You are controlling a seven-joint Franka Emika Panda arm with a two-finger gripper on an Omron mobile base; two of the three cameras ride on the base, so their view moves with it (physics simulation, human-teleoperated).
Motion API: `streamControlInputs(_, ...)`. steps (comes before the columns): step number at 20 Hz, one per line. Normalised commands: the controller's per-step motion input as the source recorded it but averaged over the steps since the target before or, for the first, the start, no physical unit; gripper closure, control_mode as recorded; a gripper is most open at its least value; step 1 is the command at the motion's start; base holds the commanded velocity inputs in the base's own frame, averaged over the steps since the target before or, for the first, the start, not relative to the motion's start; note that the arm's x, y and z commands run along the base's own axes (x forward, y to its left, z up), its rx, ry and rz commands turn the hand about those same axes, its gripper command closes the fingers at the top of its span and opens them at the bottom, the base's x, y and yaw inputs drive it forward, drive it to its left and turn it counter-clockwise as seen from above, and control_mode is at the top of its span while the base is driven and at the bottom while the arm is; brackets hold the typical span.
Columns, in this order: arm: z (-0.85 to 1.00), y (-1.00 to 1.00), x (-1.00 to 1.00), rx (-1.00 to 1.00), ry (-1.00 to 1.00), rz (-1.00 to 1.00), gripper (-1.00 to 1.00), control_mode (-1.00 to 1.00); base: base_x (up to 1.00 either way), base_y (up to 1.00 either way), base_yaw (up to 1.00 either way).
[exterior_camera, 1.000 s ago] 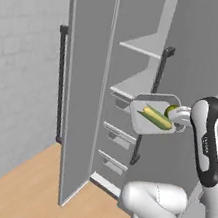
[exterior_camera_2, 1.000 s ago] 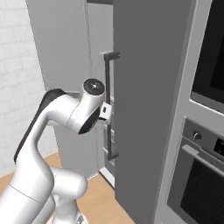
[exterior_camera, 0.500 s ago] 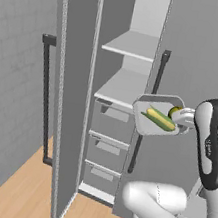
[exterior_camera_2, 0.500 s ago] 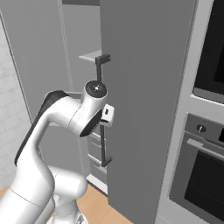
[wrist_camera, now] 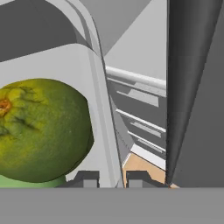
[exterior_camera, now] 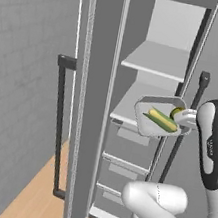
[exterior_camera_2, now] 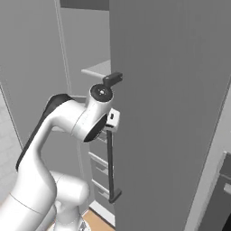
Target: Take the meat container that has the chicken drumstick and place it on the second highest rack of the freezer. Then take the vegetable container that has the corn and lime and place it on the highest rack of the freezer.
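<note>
My gripper is shut on the right rim of the vegetable container, a pale grey tray held level in front of the open freezer. In the tray lie the yellow corn in its green husk and the dark-green lime. The tray hangs level with the second highest rack and below the highest rack. In the hand view the lime sits close up, left of the tray's rim, which runs down between my fingertips. The meat container with the chicken drumstick is out of view.
The freezer's open door stands edge-on at the left with its dark bar handle. A second dark handle runs down just right of the tray. Grey drawers sit under the racks. In the right base view a grey door panel blocks the inside.
The whole picture has shifted: the base has driven nearer the freezer, which now looms larger. The tray with corn and lime stays in my shut gripper, a little higher against the racks.
</note>
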Motion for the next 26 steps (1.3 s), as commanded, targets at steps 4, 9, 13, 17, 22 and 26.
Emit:
streamControlInputs(4,0.00,0.00,0.00,0.00,0.00,0.00,1.00,1.00,-0.06,0.59,-0.20)
streamControlInputs(9,0.00,0.02,-0.12,0.00,-0.02,-0.09,1.00,-1.00,-0.51,0.29,-0.11)
streamControlInputs(13,0.08,0.09,0.30,0.04,-0.01,-0.41,1.00,-1.00,0.00,0.00,0.00)
streamControlInputs(17,0.18,0.19,0.26,0.23,-0.07,-0.76,1.00,-1.00,0.00,0.00,0.00)
streamControlInputs(22,0.18,0.16,0.00,0.45,0.00,-0.69,1.00,-1.00,0.00,0.00,0.00)
streamControlInputs(26,0.60,0.07,0.44,0.52,-0.01,-0.45,1.00,-1.00,0.00,0.00,0.00)
